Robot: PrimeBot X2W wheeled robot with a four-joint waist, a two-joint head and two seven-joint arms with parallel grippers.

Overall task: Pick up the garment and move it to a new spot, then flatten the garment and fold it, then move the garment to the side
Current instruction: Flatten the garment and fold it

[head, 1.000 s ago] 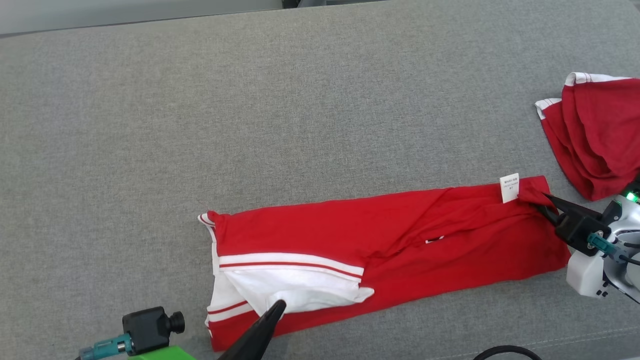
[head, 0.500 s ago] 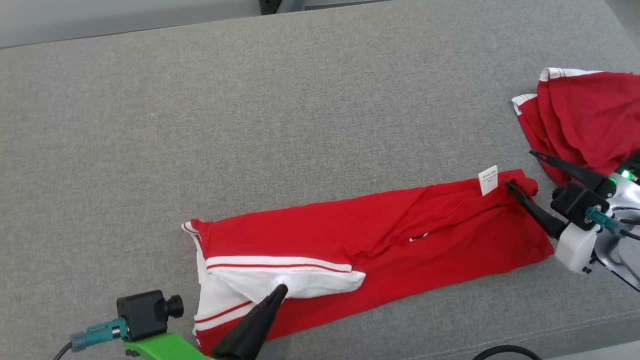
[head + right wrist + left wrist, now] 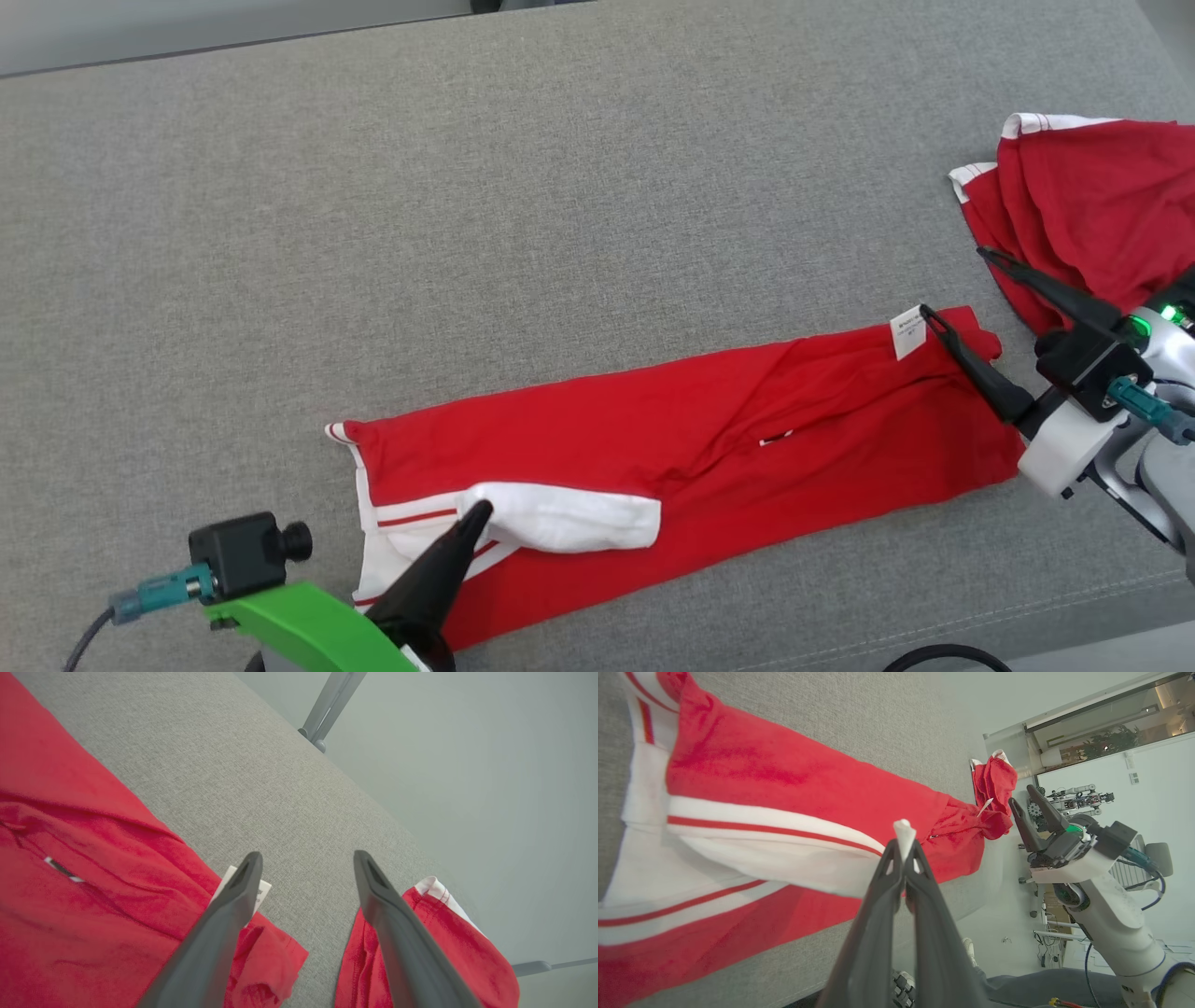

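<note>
The left gripper (image 3: 905,857) rises from 6 o'clock, its fingers pinched on a white fold of the red garment (image 3: 794,779). At 3 o'clock the right gripper (image 3: 1021,795) stands spread apart.

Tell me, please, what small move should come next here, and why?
Probably the left pincer should lay down and release the white flap it pinches shut. The right pincer stands open by the labelled corner of the red garment, holding nothing, so that end looks finished.
</note>
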